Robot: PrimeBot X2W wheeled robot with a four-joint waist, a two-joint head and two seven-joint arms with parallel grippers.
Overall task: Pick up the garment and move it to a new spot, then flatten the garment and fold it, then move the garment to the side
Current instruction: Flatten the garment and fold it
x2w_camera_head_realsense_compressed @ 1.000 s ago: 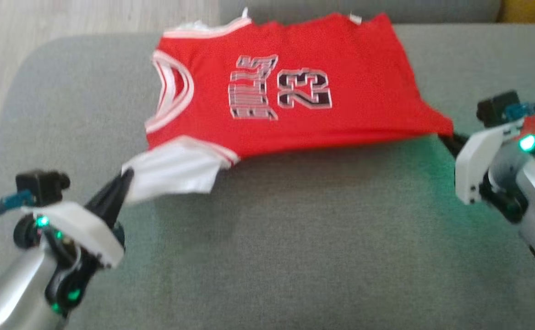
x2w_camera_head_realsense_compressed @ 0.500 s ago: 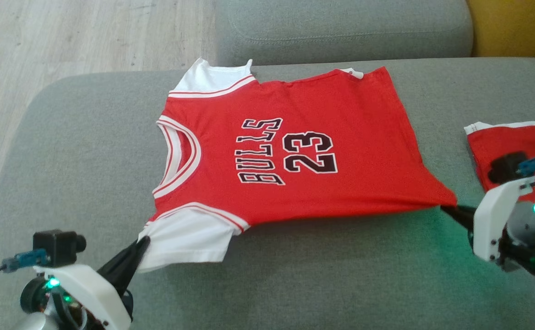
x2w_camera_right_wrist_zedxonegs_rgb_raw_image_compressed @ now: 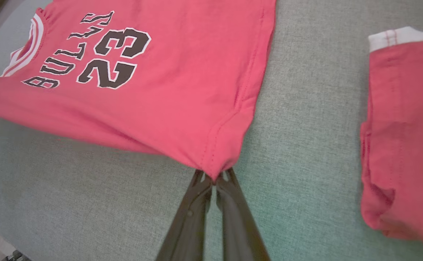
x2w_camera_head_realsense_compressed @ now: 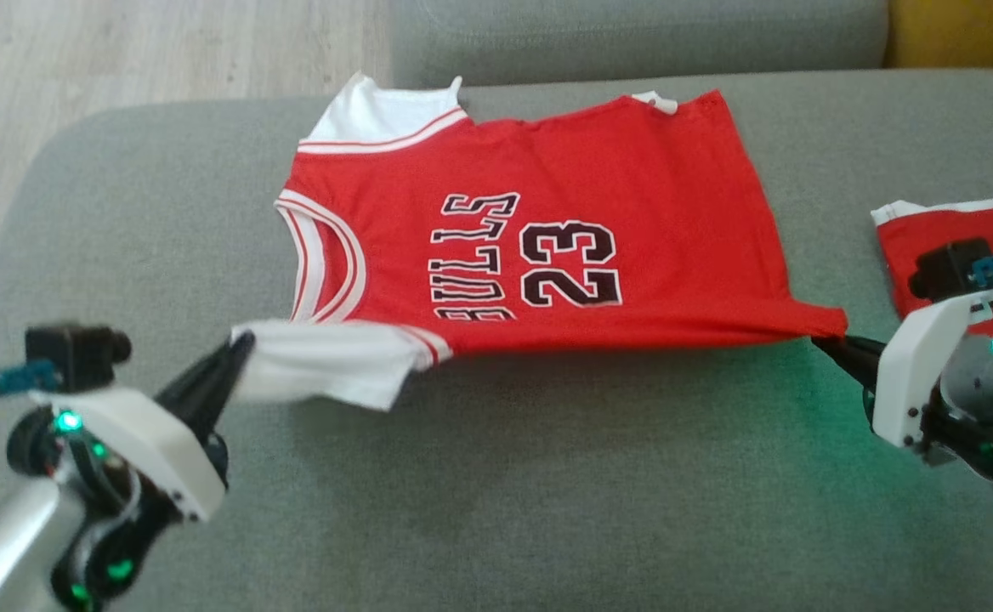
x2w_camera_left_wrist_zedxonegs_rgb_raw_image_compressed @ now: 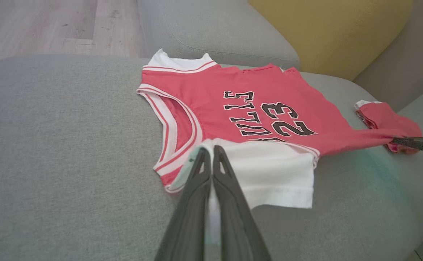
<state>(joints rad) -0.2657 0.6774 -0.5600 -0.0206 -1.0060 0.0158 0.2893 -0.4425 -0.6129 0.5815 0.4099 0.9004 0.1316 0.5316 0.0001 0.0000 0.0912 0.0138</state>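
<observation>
The garment (x2w_camera_head_realsense_compressed: 539,246) is a red jersey with white sleeves and "BULLS 23" in black, spread on the grey sofa seat with its neck to the left. My left gripper (x2w_camera_head_realsense_compressed: 241,344) is shut on the near white sleeve (x2w_camera_left_wrist_zedxonegs_rgb_raw_image_compressed: 266,170), holding that edge up off the cushion. My right gripper (x2w_camera_head_realsense_compressed: 821,342) is shut on the near hem corner (x2w_camera_right_wrist_zedxonegs_rgb_raw_image_compressed: 215,163), also raised. The near edge of the garment hangs stretched between the two grippers, and its far half rests on the seat.
A second folded red garment (x2w_camera_head_realsense_compressed: 956,246) with a white band lies on the seat at the right, behind my right wrist. The grey backrest (x2w_camera_head_realsense_compressed: 632,34) and a yellow cushion (x2w_camera_left_wrist_zedxonegs_rgb_raw_image_compressed: 327,32) lie beyond. Wooden floor (x2w_camera_head_realsense_compressed: 122,51) shows past the seat's left edge.
Both grippers have kept their hold. The near edge of the garment has risen and moved toward the far side, so the lower part of the lettering is now covered. The camera has shifted too.
</observation>
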